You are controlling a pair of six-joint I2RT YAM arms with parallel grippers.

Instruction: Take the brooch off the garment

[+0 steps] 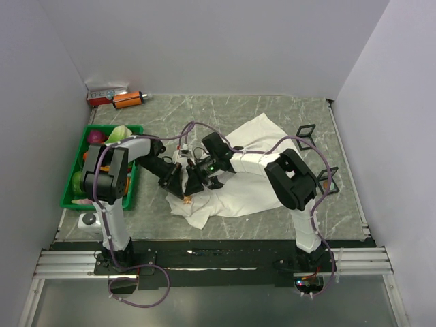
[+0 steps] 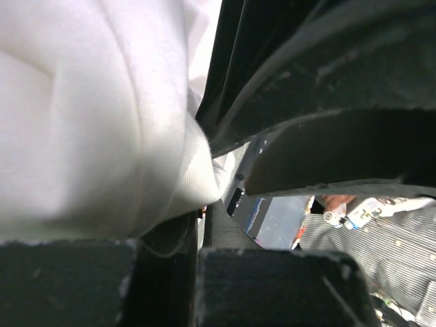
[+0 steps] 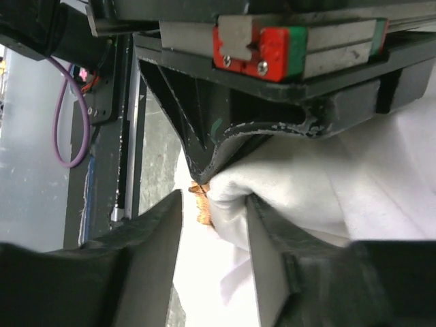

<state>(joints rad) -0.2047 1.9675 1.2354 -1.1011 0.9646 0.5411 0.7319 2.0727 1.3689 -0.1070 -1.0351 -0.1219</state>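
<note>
Brooch (image 3: pixel 199 203) between half-open right hand (image 3: pixel 214 204) fingers; left hand (image 1: pixel 180 191) clamped shut on garment (image 1: pixel 259 136) fold.

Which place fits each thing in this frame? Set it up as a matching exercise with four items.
Things:
1 white cloth garment
2 tiny orange-gold brooch
3 green plastic bin
4 orange-and-black cylinder

Places:
A far-left corner of the grey marbled table
B pinched in the shut left pincer
C in the gap of the open right pincer
D against the table's left edge

Pairs: 1-B; 2-C; 3-D; 4-A
</note>
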